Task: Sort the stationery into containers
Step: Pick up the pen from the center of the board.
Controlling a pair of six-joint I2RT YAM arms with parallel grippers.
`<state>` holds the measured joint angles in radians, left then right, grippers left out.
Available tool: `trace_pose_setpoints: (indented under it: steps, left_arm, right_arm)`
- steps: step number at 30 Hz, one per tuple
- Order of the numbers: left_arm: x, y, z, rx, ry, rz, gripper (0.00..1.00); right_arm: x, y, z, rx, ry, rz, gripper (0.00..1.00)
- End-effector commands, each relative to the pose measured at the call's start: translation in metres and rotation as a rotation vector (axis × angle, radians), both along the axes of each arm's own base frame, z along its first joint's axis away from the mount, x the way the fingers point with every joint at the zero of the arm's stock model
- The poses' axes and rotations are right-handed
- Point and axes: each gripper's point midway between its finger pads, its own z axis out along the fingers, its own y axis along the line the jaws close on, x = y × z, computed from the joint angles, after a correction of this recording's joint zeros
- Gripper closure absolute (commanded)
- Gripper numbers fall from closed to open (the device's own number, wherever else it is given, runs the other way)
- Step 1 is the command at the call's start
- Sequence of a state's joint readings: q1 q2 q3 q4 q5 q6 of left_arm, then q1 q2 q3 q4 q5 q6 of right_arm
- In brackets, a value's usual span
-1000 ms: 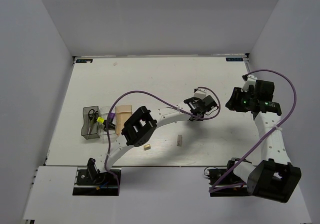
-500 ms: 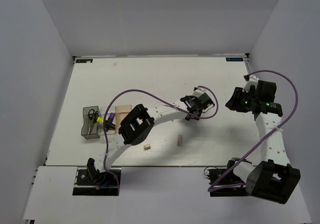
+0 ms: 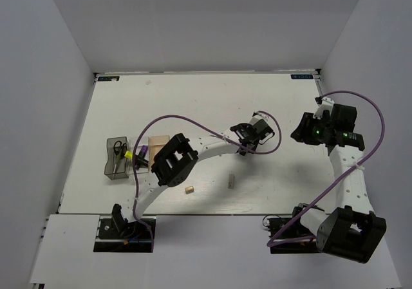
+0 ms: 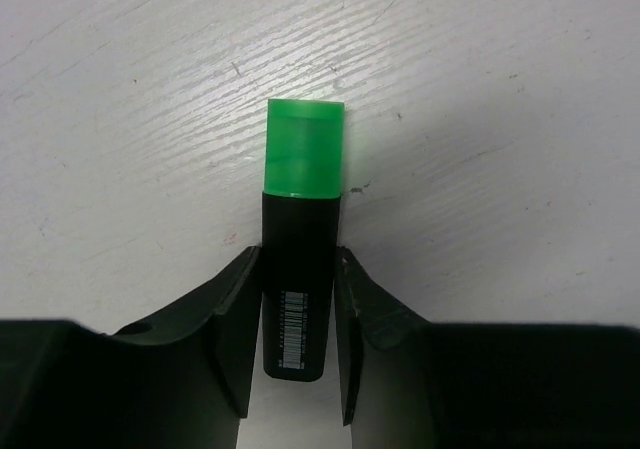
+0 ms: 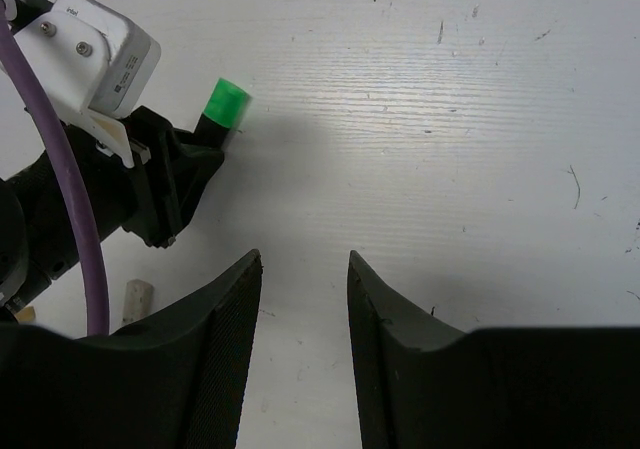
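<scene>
2 white arms (image 3: 212, 149) carry black joints (image 3: 172, 160) and purple cables (image 3: 168, 116).

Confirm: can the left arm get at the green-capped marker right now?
Probably yes. The left pincer straddles the black body of the green-capped marker, one finger close against each side and nothing in between. Whether it is pinching yet is unclear.

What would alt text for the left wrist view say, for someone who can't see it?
A green-capped marker lies on a white, scratched table, cap pointing away from the camera. The left end effector has its two black fingers tight against both sides of the marker's black barrel.
</scene>
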<state>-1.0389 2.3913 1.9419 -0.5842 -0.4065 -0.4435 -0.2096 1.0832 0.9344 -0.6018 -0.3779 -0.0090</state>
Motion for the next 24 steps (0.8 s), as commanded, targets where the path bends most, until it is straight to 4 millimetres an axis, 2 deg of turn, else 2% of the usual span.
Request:
trace_pose_setpoints:
  steps: [1,2,4,5,6,7,8,10,11,12,13,14,16,17,19,21,22,24]
  left_arm:
    - [-0.045,0.056,-0.080,0.227,0.228,-0.049,0.61]
    - [-0.046,0.058,-0.081,0.233,0.233,-0.045,0.64]
    - [-0.053,0.068,-0.085,0.258,0.247,-0.049,0.77]
    - [-0.053,0.067,-0.080,0.248,0.238,-0.051,0.82]
    - [-0.055,0.077,-0.084,0.271,0.245,-0.045,0.87]
    - [-0.052,0.075,-0.070,0.251,0.217,-0.040,0.93]
    - [-0.052,0.081,-0.070,0.258,0.217,-0.034,0.97]
    - [-0.048,0.082,-0.046,0.215,0.180,-0.025,0.98]
    - [-0.048,0.088,-0.045,0.223,0.175,-0.025,1.00]
    - [-0.042,0.086,-0.038,0.201,0.147,-0.032,1.00]
    - [-0.042,0.088,-0.018,0.180,0.121,-0.034,1.00]
    - [-0.040,0.095,-0.015,0.196,0.106,-0.034,1.00]
    - [-0.035,0.096,0.011,0.163,0.054,-0.030,1.00]
    - [-0.042,0.104,0.006,0.183,0.065,-0.033,1.00]
    - [-0.037,0.105,0.034,0.131,0.019,-0.030,1.00]
    - [-0.040,0.115,0.041,0.123,0.003,-0.025,1.00]
    - [-0.039,0.119,0.057,0.092,-0.016,-0.017,1.00]
    - [-0.039,0.125,0.064,0.089,-0.028,-0.004,1.00]
  right_arm:
    - [0.002,0.001,0.006,0.013,-0.033,0.005,0.56]
    - [0.002,0.001,0.006,0.015,-0.031,0.006,0.56]
    - [0.002,0.001,0.006,0.016,-0.032,0.007,0.56]
    - [0.002,0.001,0.006,0.020,-0.031,0.006,0.56]
    - [0.002,0.001,0.005,0.020,-0.029,0.009,0.56]
    - [0.001,0.001,0.006,0.022,-0.032,0.009,0.56]
    - [0.001,0.001,0.006,0.023,-0.033,0.008,0.56]
    - [0.001,0.002,0.007,0.030,-0.034,0.013,0.46]
    - [0.001,0.003,0.006,0.033,-0.032,0.015,0.43]
    - [0.001,0.003,0.006,0.034,-0.032,0.016,0.42]
    - [0.001,0.003,0.006,0.034,-0.032,0.016,0.42]
    - [0.001,0.004,0.006,0.036,-0.034,0.018,0.42]
    - [0.001,0.005,0.006,0.039,-0.033,0.023,0.42]
    - [0.001,0.004,0.007,0.041,-0.035,0.022,0.42]
    - [0.000,0.006,0.007,0.046,-0.034,0.028,0.40]
    - [0.000,0.006,0.005,0.048,-0.030,0.028,0.40]
    - [0.000,0.007,0.005,0.051,-0.031,0.032,0.40]
    - [0.000,0.007,0.005,0.054,-0.028,0.034,0.40]
